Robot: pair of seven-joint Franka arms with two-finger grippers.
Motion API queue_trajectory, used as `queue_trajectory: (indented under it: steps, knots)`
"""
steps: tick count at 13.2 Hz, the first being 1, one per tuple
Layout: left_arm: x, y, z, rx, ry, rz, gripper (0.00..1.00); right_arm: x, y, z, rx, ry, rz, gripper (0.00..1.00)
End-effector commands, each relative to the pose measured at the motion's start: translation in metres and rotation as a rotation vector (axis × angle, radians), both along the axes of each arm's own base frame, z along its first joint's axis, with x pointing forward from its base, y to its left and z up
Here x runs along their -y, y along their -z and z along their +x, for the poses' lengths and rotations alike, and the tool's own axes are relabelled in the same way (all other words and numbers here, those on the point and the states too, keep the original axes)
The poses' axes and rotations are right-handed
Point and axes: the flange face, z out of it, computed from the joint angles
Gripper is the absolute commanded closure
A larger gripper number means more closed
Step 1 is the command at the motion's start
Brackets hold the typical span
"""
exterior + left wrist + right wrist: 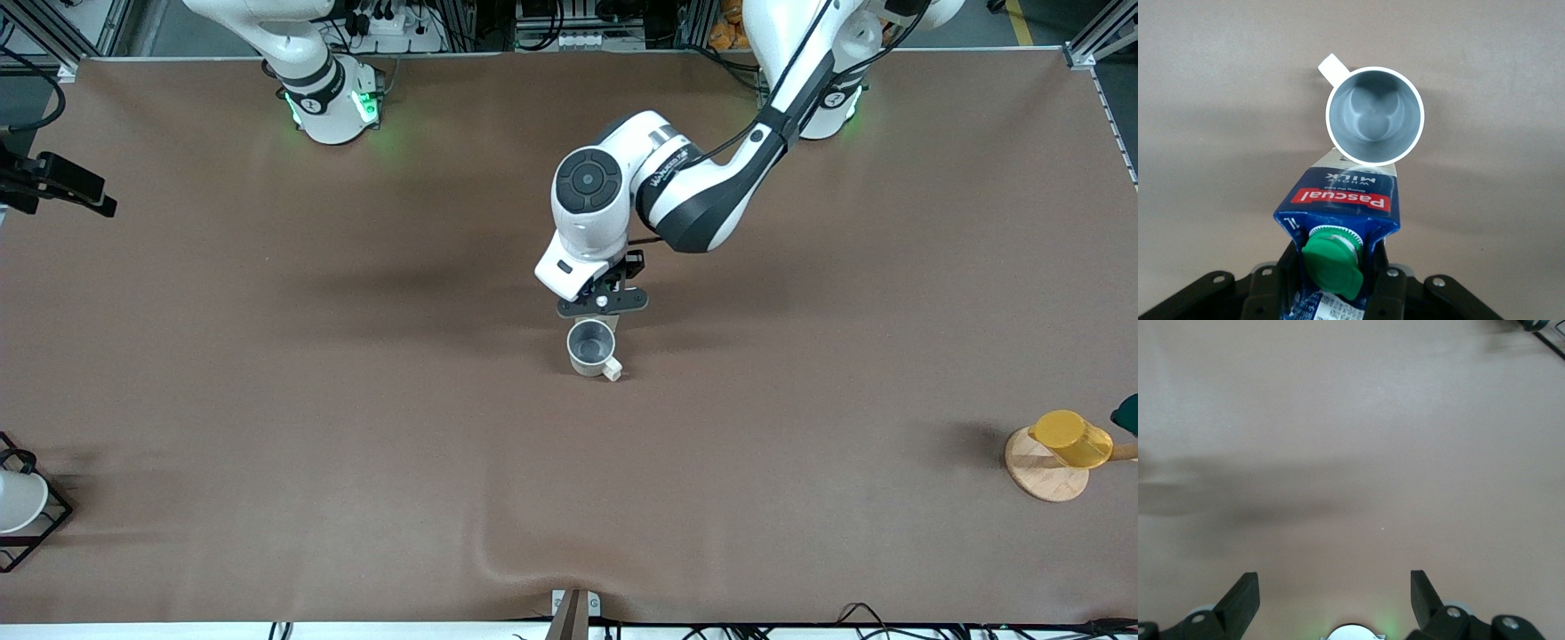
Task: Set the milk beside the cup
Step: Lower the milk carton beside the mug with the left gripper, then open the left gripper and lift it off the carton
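Although the front view hides the milk [1338, 220] under the left arm's wrist, the left wrist view shows it plainly: a gable-top carton, dark blue with white sides, clamped between the fingers of the left hand [602, 307]. Its red band reads "Pascual", with "WHOLE MILK" in white above it, and a round, ridged green screw cap [1332, 263] sits on the sloped top. Small print lower on the carton is too fine to read.

From the front camera, the left hand sits at 12 o'clock of the cup [593, 348], at the middle of the brown, matte surface [267, 356]. This small cream-white mug has a smooth grey interior and a stubby handle pointing to about 4 o'clock. In the wrist view the carton's foot meets the mug's rim; whether they touch is unclear.

Over bare surface, the right hand [1335, 587] holds its fingers wide with nothing between them; the front view shows only that waiting arm's base and its gripper.

A yellow cup [1071, 439] rests on a wooden disc [1047, 476] at the left arm's end, and a black wire rack [31, 516] holding a white object stands at the right arm's end.
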Motion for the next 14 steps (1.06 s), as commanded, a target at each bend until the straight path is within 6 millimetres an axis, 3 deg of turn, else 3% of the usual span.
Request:
queue_trajectory:
  steps: [1, 3, 7, 11, 14]
  knots:
    - [0.004, -0.001, 0.006, 0.026, -0.011, 0.004, 0.0, 0.0, -0.004, -0.003, 0.005, 0.02, 0.026, 0.0]
    - [0.002, -0.016, 0.007, 0.044, -0.022, -0.007, 0.0, -0.01, -0.005, -0.001, 0.007, -0.003, 0.0, 0.0]
    - [-0.017, -0.078, 0.015, 0.109, -0.054, -0.05, 0.0, -0.015, -0.004, 0.0, 0.003, -0.021, -0.004, 0.0]
    - [-0.068, -0.16, 0.03, 0.19, -0.128, -0.083, 0.0, -0.028, 0.001, 0.003, -0.007, -0.048, -0.038, 0.0]
    - [-0.123, -0.225, 0.031, 0.232, -0.193, -0.076, 0.0, -0.017, -0.001, 0.003, -0.002, -0.028, -0.064, 0.0]
